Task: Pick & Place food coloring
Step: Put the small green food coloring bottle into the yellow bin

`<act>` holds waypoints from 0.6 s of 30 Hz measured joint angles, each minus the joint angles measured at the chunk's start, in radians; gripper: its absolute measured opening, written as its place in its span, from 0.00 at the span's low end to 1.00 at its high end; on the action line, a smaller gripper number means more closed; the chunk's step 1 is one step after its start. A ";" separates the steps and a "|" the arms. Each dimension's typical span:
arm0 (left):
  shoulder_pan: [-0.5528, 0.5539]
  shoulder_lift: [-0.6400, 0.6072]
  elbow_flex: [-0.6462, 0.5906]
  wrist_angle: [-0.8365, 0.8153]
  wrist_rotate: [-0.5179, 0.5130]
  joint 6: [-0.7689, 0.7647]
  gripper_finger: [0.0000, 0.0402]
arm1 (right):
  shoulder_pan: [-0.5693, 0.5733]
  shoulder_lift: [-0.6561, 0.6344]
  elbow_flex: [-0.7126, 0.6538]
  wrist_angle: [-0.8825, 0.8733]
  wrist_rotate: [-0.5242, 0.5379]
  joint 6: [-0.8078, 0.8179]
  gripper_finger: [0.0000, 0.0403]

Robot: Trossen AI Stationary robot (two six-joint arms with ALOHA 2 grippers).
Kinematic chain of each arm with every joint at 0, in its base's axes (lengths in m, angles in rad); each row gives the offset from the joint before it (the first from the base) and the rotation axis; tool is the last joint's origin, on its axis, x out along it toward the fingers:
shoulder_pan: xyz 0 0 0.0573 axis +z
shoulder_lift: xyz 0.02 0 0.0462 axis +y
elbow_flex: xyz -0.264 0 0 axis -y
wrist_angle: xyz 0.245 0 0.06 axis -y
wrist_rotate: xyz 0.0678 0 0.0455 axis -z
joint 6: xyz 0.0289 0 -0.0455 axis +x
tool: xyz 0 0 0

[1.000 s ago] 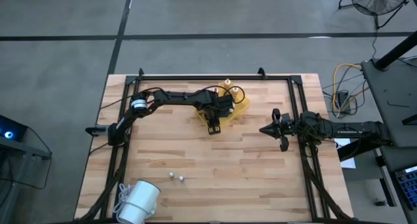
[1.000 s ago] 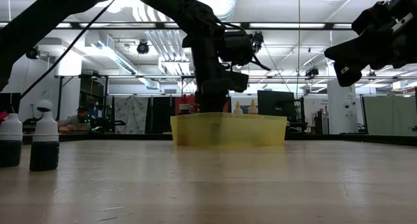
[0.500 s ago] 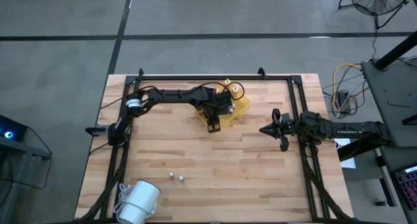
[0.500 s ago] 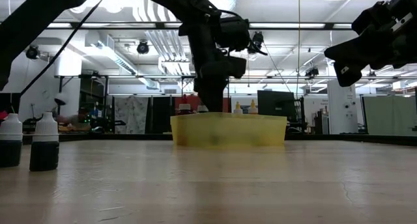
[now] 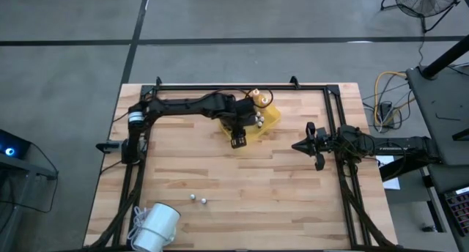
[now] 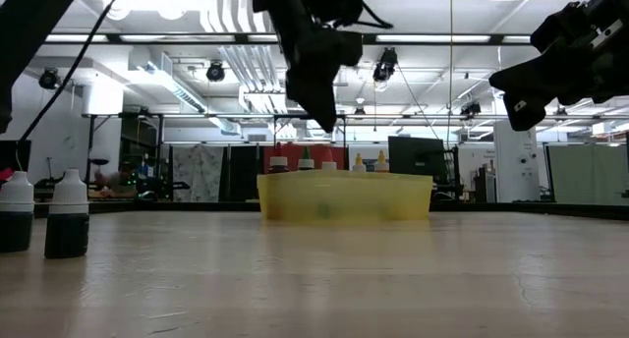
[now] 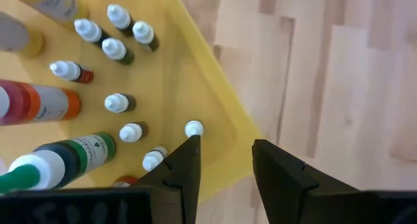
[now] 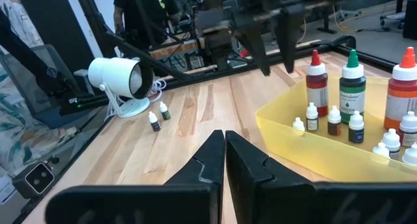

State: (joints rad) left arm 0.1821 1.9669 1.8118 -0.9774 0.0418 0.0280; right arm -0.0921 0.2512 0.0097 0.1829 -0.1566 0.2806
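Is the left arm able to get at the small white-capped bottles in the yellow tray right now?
Probably yes. The left gripper hangs open over the corner of the yellow tray, and nothing lies between its jaws and the small white-capped bottles standing below.

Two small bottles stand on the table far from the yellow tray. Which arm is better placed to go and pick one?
Probably the left. The left gripper is open above the yellow tray, on the two small bottles' side; the right gripper waits shut at the right edge.
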 joint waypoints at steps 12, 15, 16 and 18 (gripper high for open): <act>-0.115 -0.088 -0.001 -0.119 0.002 -0.004 0.27 | 0.000 0.000 0.000 0.000 0.000 0.000 0.02; -0.159 -0.088 -0.001 -0.177 0.002 -0.003 0.27 | 0.000 0.000 0.000 0.000 0.000 0.000 0.02; -0.171 -0.088 -0.001 -0.194 0.003 -0.003 0.28 | 0.000 0.000 0.000 0.000 0.000 0.000 0.02; -0.191 -0.090 -0.001 -0.228 0.004 -0.003 0.27 | 0.000 0.000 0.000 0.000 0.000 0.000 0.02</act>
State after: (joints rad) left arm -0.0093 1.8765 1.8111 -1.2057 0.0458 0.0246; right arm -0.0921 0.2508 0.0093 0.1827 -0.1570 0.2806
